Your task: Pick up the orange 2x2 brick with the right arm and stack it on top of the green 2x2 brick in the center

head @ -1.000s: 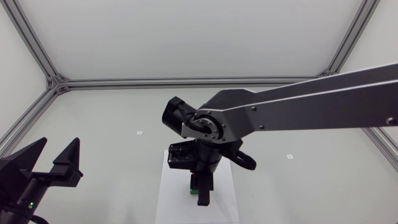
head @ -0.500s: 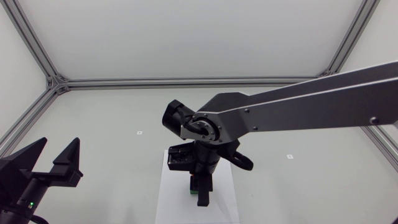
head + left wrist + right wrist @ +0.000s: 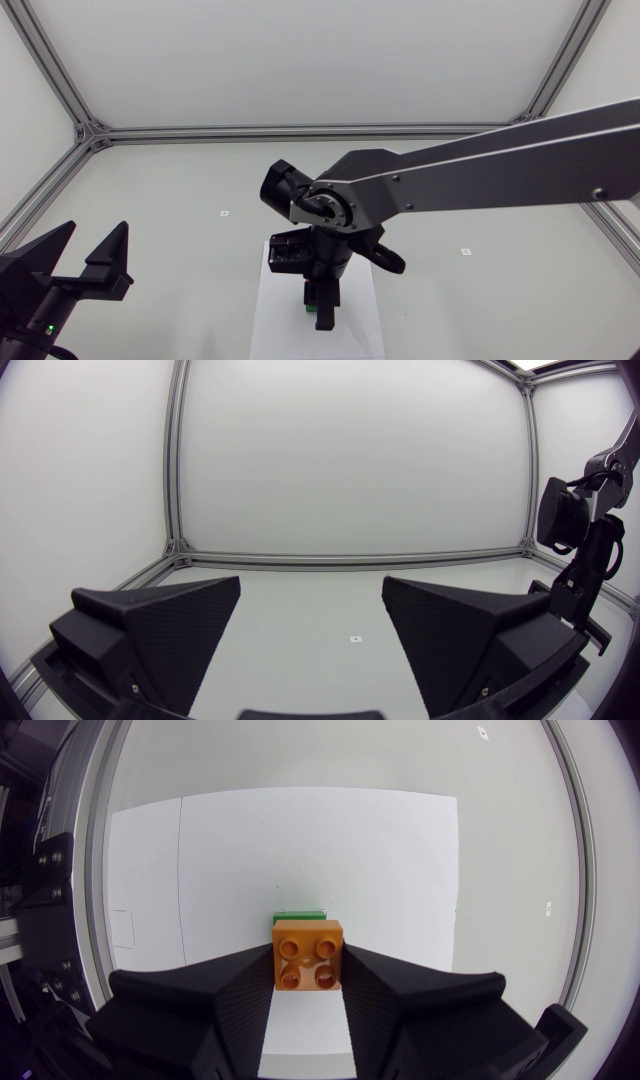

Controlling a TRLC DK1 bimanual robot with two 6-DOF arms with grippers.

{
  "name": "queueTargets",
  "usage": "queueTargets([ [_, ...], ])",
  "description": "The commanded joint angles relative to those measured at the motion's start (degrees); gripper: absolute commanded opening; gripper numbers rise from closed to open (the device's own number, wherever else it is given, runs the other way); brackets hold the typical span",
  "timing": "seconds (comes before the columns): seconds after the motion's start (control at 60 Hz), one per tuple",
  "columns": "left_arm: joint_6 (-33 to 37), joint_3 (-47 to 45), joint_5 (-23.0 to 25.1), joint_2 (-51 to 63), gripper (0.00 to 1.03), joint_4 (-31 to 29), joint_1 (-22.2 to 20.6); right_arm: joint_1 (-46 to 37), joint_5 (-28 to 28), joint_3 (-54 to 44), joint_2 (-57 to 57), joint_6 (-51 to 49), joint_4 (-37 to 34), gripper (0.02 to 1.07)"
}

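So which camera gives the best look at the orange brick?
The right wrist view: the orange brick sits studs-up, gripped by the right tool, green brick just past it. In the head view the right arm hides it; the left wrist view misses it.

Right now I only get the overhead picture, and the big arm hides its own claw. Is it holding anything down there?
Observer: Yes. The right wrist view shows an orange brick pinched from both sides by the right gripper.
Visitor: And the bit of green I glimpse underneath?
Observer: That is a green brick. Only its far edge shows beyond the orange one, which covers the rest.
Visitor: Are the two pressed together?
Observer: I cannot tell. What does show is the orange brick's four studs, all bare and facing the wrist camera.
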Motion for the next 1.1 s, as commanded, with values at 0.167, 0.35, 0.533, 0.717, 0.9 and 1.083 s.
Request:
queueTargets([
  [0.167,0.7,-2.3,0.2,-0.5,0.99,-0.8,0.2,-0.1,-0.2,0.3,2.3,0.0,0.0,0.10],
  [0.35,0.7,-2.3,0.2,-0.5,0.99,-0.8,0.2,-0.1,-0.2,0.3,2.8,0.1,0.0,0.10],
  [0.533,0.7,-2.3,0.2,-0.5,0.99,-0.8,0.2,0.2,-0.2,0.2,3.3,0.5,0.1,0.10],
  [0.717,0.7,-2.3,0.2,-0.5,0.99,-0.8,0.2,0.5,-0.2,0.3,3.7,1.0,0.3,0.10],
  [0.9,0.7,-2.3,0.3,-0.5,0.99,-0.8,0.2,0.5,-0.2,0.3,4.3,1.0,0.2,0.10],
  [1.083,0.7,-2.3,0.3,-0.5,0.99,-0.8,0.2,0.4,0.4,0.7,5.8,1.3,-0.7,0.10],
])
